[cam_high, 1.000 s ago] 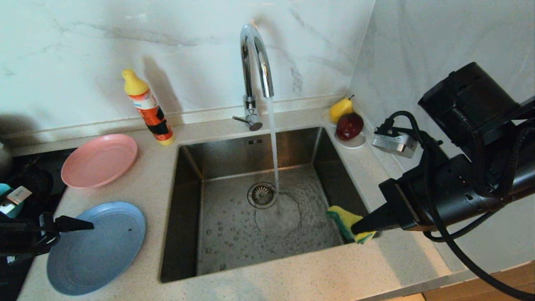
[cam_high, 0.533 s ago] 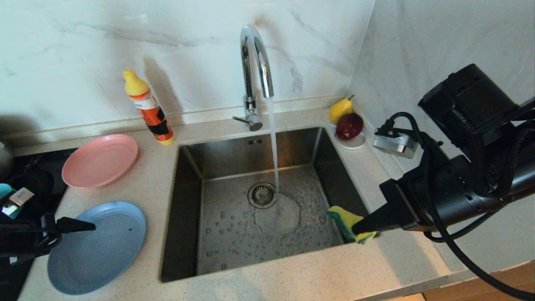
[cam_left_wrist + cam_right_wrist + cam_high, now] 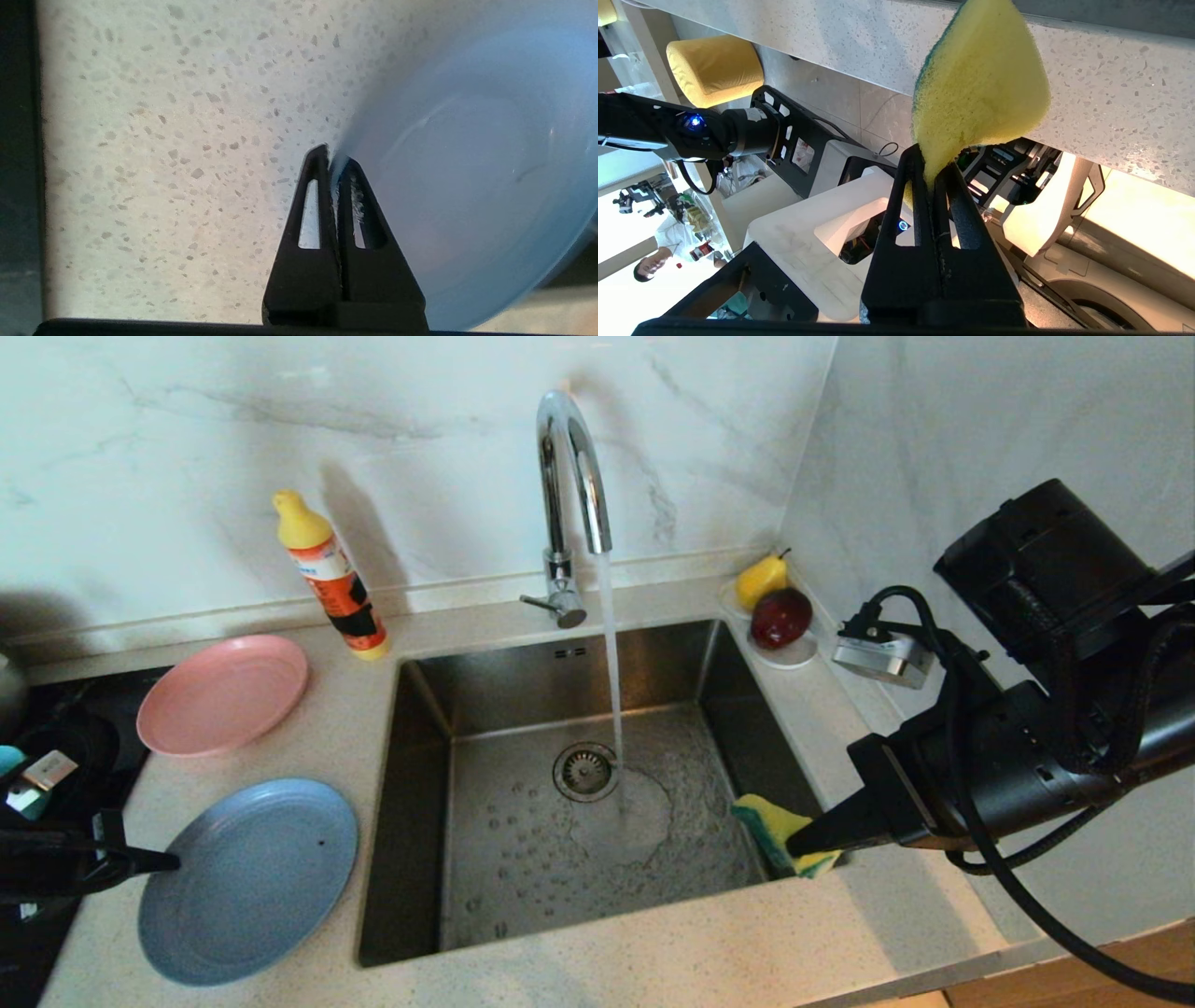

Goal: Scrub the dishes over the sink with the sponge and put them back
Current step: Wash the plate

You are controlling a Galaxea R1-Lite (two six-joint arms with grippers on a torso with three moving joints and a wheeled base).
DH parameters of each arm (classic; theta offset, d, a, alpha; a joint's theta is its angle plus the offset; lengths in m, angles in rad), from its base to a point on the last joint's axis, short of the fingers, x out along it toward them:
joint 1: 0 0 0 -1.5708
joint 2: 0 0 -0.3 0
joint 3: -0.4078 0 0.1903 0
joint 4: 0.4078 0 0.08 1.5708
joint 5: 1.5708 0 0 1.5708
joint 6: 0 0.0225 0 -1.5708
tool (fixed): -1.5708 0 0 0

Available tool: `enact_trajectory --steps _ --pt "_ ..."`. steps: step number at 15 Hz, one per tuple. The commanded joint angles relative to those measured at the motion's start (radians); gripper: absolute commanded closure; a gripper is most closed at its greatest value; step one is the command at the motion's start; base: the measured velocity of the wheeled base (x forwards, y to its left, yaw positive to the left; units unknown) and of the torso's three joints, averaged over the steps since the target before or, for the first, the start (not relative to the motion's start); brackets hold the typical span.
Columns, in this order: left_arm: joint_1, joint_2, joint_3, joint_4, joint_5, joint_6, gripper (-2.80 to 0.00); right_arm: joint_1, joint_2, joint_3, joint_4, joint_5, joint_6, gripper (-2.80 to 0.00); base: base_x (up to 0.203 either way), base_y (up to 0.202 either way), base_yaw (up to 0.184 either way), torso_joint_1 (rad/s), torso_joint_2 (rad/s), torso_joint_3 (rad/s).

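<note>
- The left gripper (image 3: 168,861) is clamped tight on the left rim of the pale-blue plate (image 3: 252,882); the left wrist view shows the two fingers pinched together with the rim edge between them. An edge grip of this kind seems meant to leave both plate faces free for scrubbing.
- The plate lies on the speckled counter (image 3: 653,952), near left of the sink (image 3: 579,784), not yet over the basin.
- The right gripper (image 3: 803,845) is closed on the sponge (image 3: 775,835), held at the near right corner of the sink, well above its rim. Holding it there looks like a waiting post beside the water, ready to meet the plate.
- The tap (image 3: 569,476) is running; the stream falls just right of the drain strainer (image 3: 585,771).
- The pale-blue plate is round, matte, shallow, with a raised rim and a small dark speck on its face.
- The sponge is yellow with a green scouring face, pinched at one edge so that it bulges beyond the fingers.
- The pink plate (image 3: 222,693) sits on the counter at far left, untouched.
</note>
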Motion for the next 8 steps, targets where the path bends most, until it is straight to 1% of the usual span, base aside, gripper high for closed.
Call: enact_trajectory --steps 1,5,8 --pt "0.0 0.002 -0.004 -0.002 -0.004 0.003 0.0 0.001 0.001 -0.006 0.004 0.004 0.001 0.0 0.0 0.0 0.0 0.0 0.0 0.0" --pt "0.0 0.008 0.003 -0.002 -0.004 0.013 0.0 0.001 -0.002 0.003 0.005 0.004 0.002 0.0 0.0 0.0 0.0 0.0 0.0 0.0" --pt "0.0 -0.032 0.003 0.006 -0.008 0.014 0.0 -0.003 -0.006 0.002 0.005 0.002 0.002 0.0 0.0 0.0 0.0 0.0 0.0 0.0"
